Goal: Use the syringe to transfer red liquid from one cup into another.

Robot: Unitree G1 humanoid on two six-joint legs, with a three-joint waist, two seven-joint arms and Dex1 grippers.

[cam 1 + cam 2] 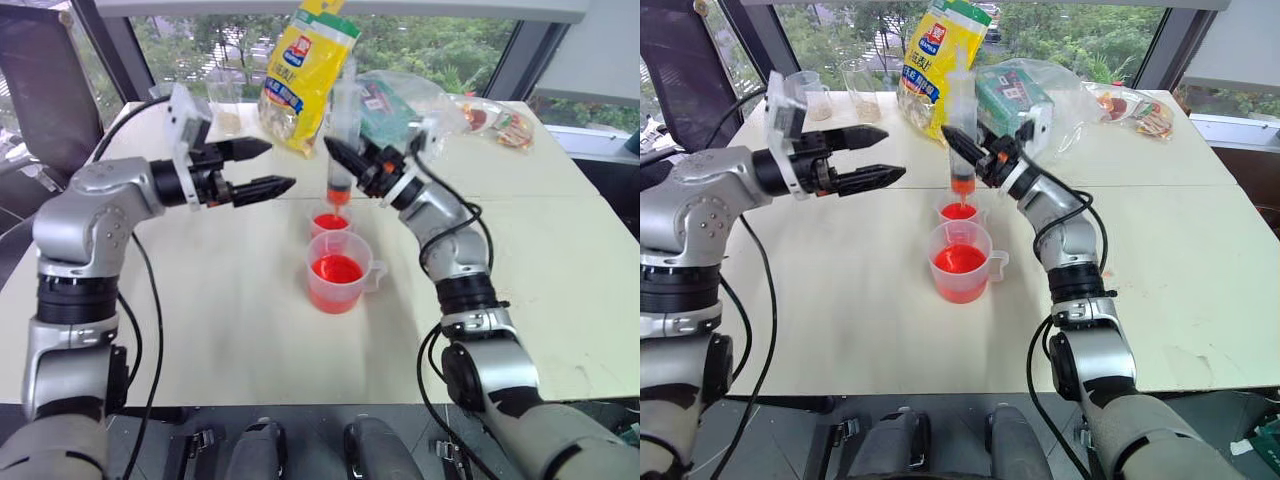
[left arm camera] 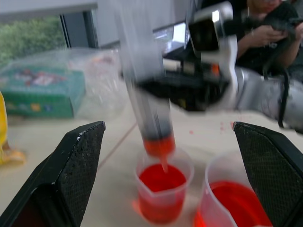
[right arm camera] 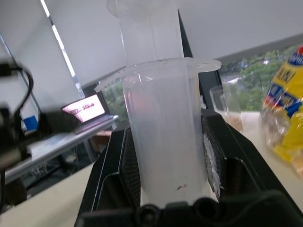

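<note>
Spread wide and holding nothing, the left pincer (image 1: 262, 166) hovers level above the table (image 1: 220, 330), its two black fingers pointing toward the syringe (image 1: 341, 150) just beyond their tips. Past that pincer, to its right, the right pincer (image 1: 340, 160) pinches the clear barrel upright, plunger raised, the orange-red tip poised directly over the small cup (image 1: 330, 224), which already carries red liquid (image 2: 163, 177). Just nearer the robot than the small cup, touching or almost touching it, stands the wider handled cup (image 1: 340, 272), also holding red liquid, below and between the two pincers.

Risks from here: the left pincer, apparently about to press the plunger, may push off-centre and tilt the barrel in the right pincer's grip, sending the stream onto the table. A hard press could splash over the narrow rim. Lowering the tip carelessly could tip the light small cup or nudge it against its neighbour. Beyond both pincers sit a yellow bag (image 1: 305, 75) and a green box (image 1: 395, 115).
</note>
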